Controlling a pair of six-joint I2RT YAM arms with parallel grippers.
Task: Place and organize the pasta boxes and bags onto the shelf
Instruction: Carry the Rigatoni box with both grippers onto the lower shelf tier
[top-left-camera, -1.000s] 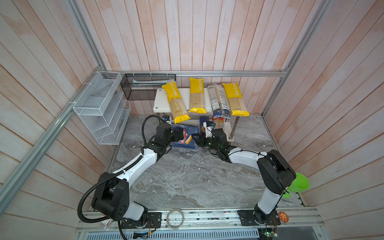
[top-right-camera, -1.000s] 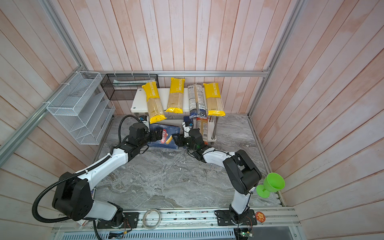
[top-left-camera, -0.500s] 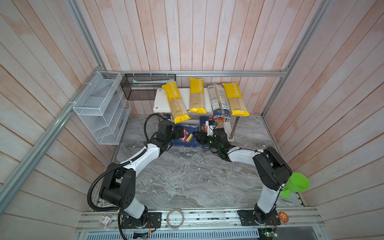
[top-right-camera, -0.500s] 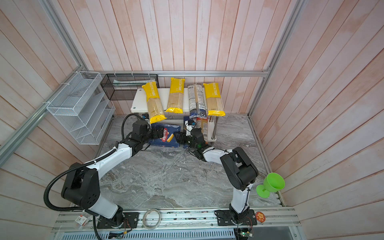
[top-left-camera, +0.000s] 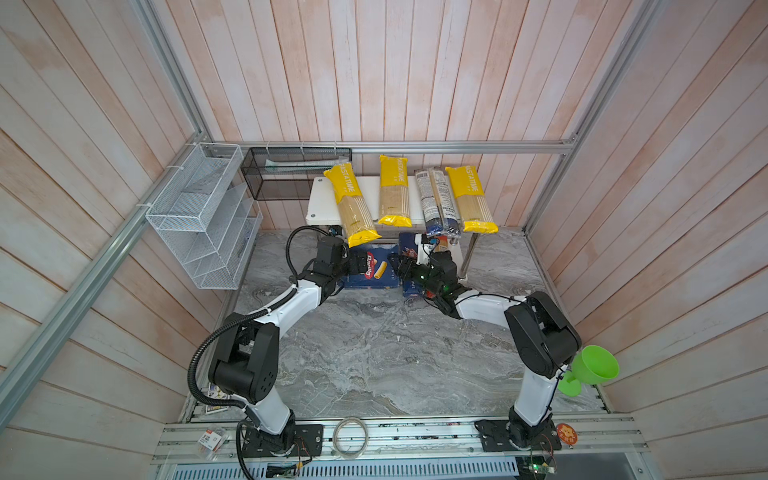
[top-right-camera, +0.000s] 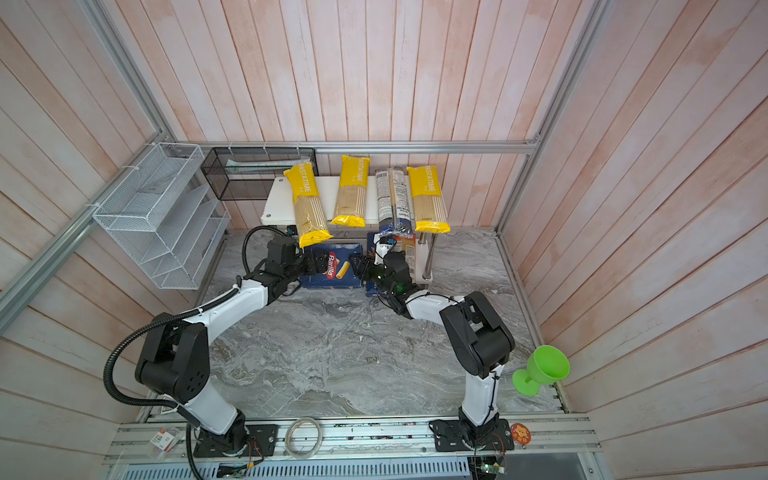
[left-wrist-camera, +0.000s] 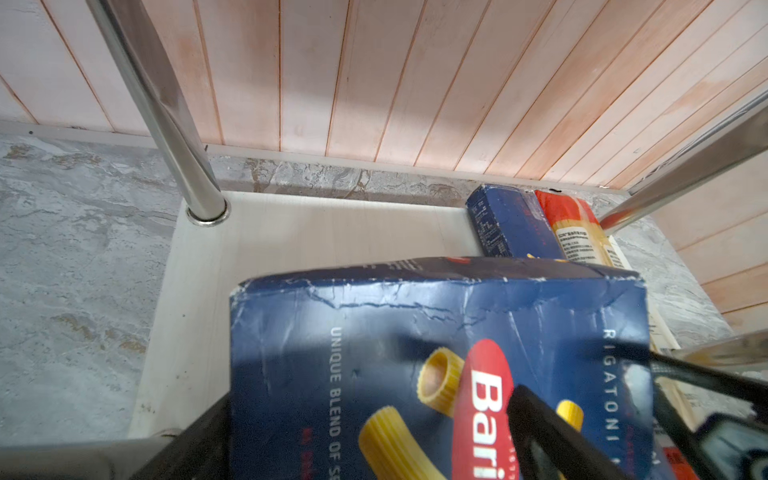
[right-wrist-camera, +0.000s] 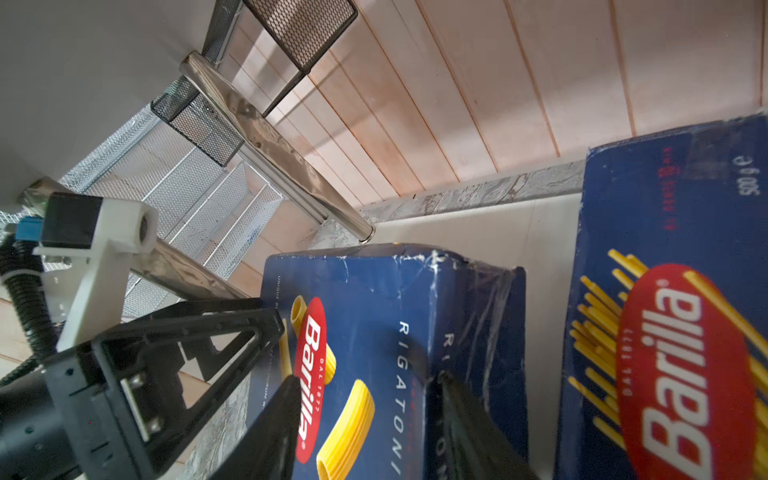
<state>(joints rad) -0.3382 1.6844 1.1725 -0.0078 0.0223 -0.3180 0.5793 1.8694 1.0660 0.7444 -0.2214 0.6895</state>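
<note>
The wide rigatoni box (top-left-camera: 376, 270) (top-right-camera: 332, 266) lies partly on the shelf's lower board (left-wrist-camera: 291, 232), its front end sticking out. My left gripper (top-left-camera: 353, 266) (left-wrist-camera: 370, 415) is open at its left side. My right gripper (top-left-camera: 397, 266) (right-wrist-camera: 368, 378) grips its right edge, one finger on the printed face. The spaghetti box (right-wrist-camera: 665, 332) (left-wrist-camera: 507, 224) lies beside it on the lower board, with the red-ended bag (left-wrist-camera: 577, 232) further right. On the shelf's top board (top-left-camera: 320, 203) lie three yellow bags (top-left-camera: 353, 208) (top-left-camera: 395, 195) (top-left-camera: 469, 199) and the dark blue and clear bag (top-left-camera: 436, 199).
A chrome shelf leg (left-wrist-camera: 166, 116) stands just left of the rigatoni box. The white wire organiser (top-left-camera: 203, 216) and black mesh basket (top-left-camera: 286, 174) hang on the left and back walls. A green cup (top-left-camera: 590, 370) sits by the right arm's base.
Both grippers have moved the rigatoni box back towards the shelf. It was tilted in front of the shelf and now lies squarer, with its far end over the lower board.
</note>
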